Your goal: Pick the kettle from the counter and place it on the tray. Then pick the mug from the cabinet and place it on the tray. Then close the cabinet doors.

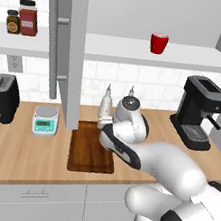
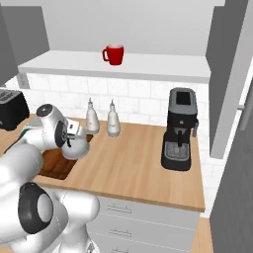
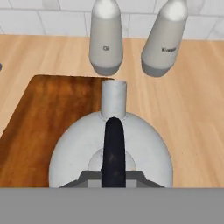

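Hand view: the kettle [image 3: 111,146] hangs over the right edge of the tray [image 3: 52,118], its spout pointing to the two white bottles [image 3: 105,37]; the gripper [image 3: 113,177] is closed on its black handle. Left base view: the arm hides the kettle. Right base view: the kettle [image 2: 79,147] is partly hidden beside the tray [image 2: 55,165].

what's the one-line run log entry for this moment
phase: carrying kettle to tray | gripper: shut on kettle handle | kettle: over tray's right edge | mug: on cabinet shelf | cabinet doors: open
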Robot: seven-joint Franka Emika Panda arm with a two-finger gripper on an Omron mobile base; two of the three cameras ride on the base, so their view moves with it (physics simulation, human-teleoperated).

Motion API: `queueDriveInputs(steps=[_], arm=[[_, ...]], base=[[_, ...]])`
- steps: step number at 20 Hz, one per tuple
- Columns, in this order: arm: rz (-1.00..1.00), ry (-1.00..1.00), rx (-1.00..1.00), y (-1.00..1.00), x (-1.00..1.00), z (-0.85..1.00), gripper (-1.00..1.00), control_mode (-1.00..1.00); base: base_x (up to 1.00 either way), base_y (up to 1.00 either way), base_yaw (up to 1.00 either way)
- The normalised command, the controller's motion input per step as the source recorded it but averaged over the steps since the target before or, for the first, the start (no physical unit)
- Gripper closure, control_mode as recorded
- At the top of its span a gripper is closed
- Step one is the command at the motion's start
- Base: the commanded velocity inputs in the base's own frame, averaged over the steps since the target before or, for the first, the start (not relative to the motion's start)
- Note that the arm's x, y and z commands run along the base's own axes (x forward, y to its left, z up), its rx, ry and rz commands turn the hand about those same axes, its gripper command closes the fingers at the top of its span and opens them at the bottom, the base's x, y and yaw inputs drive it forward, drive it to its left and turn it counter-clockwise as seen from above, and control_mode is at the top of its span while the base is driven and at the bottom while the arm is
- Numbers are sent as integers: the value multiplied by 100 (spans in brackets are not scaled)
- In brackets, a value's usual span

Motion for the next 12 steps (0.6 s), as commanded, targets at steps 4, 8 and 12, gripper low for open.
queueDriveInputs(steps=[4, 8, 12], arm=[[8, 0, 0, 56, 20, 0, 100, -100], [5, 0, -1, 42, 28, -2, 100, -100], [4, 0, -3, 31, 33, -11, 100, -100]], base=[[0, 0, 0], [0, 0, 0], [0, 0, 0]])
